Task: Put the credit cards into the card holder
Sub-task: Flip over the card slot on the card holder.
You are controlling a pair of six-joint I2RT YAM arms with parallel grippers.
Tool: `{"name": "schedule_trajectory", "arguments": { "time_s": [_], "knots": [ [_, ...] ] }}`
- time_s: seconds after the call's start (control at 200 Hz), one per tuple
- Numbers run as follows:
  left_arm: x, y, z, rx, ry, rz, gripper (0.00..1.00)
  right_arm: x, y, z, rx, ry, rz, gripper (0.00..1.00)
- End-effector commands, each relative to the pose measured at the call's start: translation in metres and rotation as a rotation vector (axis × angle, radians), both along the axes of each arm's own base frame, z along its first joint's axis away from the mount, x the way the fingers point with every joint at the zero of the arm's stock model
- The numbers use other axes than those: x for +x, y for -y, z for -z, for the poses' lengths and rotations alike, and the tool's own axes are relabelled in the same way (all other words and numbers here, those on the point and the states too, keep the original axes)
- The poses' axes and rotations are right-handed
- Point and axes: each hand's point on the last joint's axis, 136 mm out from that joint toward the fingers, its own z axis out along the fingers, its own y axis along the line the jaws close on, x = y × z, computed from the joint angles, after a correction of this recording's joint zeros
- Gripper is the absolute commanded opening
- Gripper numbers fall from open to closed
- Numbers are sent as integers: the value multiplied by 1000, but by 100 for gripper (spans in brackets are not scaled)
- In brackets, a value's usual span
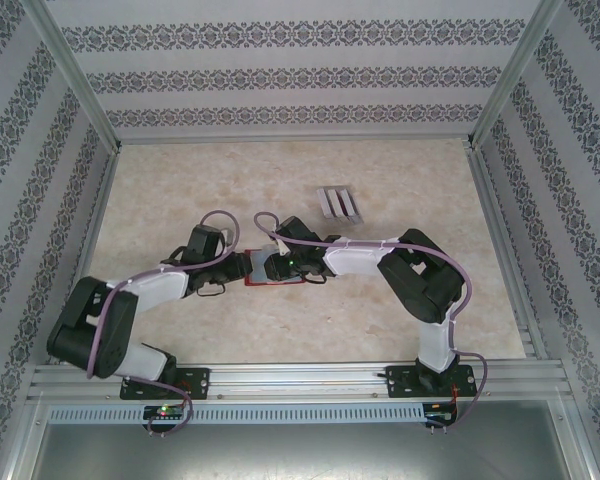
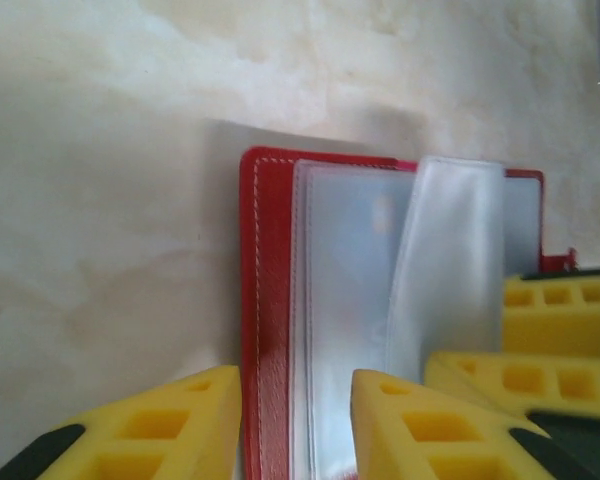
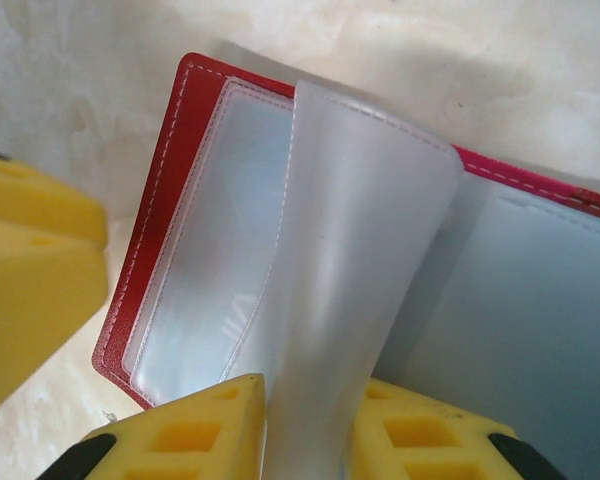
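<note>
Open card holder (image 2: pixel 350 300), long axis left-right

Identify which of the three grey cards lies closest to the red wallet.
The leftmost card; the middle card and rightmost card sit further right, away from the wallet.

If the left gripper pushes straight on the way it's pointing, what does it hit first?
The small red booklet-style card holder: its stitched side and a clear plastic pocket already lie between the left gripper's fingers. Depth is unclear, but contact looks close, with the pale table just beneath.
</note>
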Motion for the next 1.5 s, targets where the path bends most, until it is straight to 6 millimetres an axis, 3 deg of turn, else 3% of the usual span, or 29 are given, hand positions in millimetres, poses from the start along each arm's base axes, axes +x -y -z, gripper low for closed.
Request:
{"name": "schedule_trajectory", "arguments": {
  "time_s": [0.0,0.205,0.435,0.62,0.809,0.924,1.039,1.169,1.394,1.494],
  "knots": [
    [7,15,-17,-50,82,74,27,1,-1,-2,27,-8,-2,28],
    [7,35,-8,-154,35,131,13,1,-3,-2,41,-18,-1,28],
    [8,31,18,-107,-61,103,7,0,0,-2,40,-11,9,31],
    [6,26,38,-70,-134,79,2,10,27,-11,-85,85,96,44],
    [6,23,43,-53,-154,59,0,12,56,-29,-227,189,176,47],
    [5,22,45,-49,-162,56,0,-2,37,-39,-139,203,79,47],
    [5,23,45,-52,-164,55,0,-10,24,-30,-164,180,13,50],
    [5,22,45,-47,-166,52,0,-9,16,-27,-152,162,67,52],
    [5,19,44,-32,-166,44,0,0,53,-68,-194,248,284,58],
    [4,19,44,-35,-170,41,0,0,54,-82,-148,254,291,58]
  ]
}}
